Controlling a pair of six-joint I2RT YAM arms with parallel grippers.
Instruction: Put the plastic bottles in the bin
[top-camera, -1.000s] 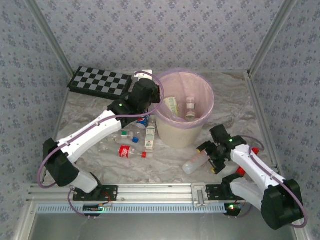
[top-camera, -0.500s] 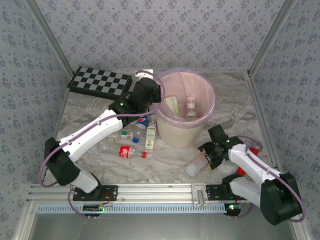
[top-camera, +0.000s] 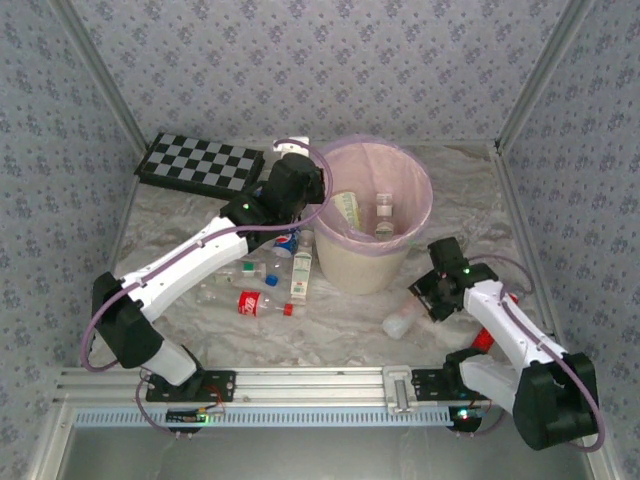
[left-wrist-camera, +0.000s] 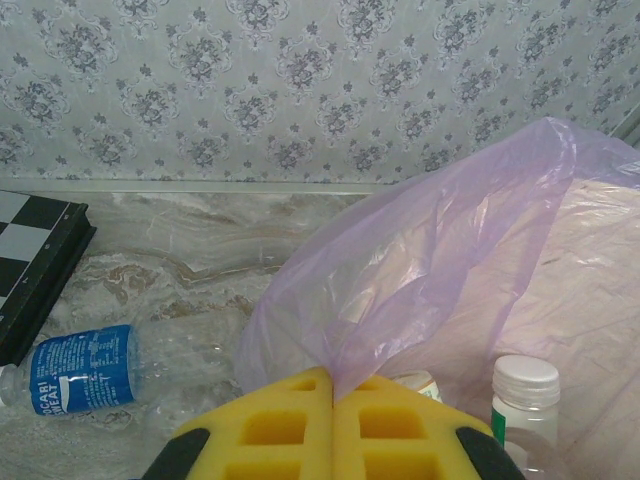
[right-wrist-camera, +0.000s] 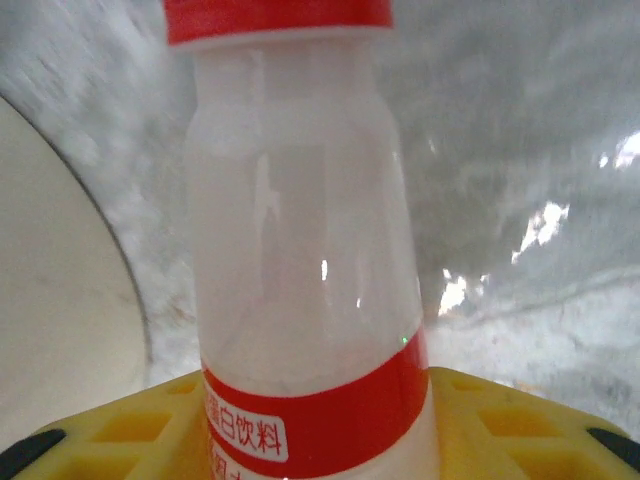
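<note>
The right gripper (top-camera: 422, 303) sits near and right of the bin (top-camera: 372, 262), low over the table (top-camera: 330, 335). Its yellow fingers (right-wrist-camera: 130, 435) are on both sides of a white bottle (right-wrist-camera: 300, 260) at its red label, but the jaws are not yet clamped on it. The red cap points toward the wrist. Seen from above, the bottle is tilted just near-left of the gripper, apart from the bin.

The left gripper (left-wrist-camera: 333, 415) is at the bin's left rim with its jaws together. The edge of the pink bag (left-wrist-camera: 430, 260) runs down to the seam between the pads; I cannot tell whether it is pinched.

At least two bottles lie inside the bin, one of them a white-capped bottle (left-wrist-camera: 527, 395). On the table left of the bin lie a blue bottle (top-camera: 287, 242), a red bottle (top-camera: 255, 303) and a green-and-white bottle (top-camera: 300, 275). The board (top-camera: 205, 165) lies far left
</note>
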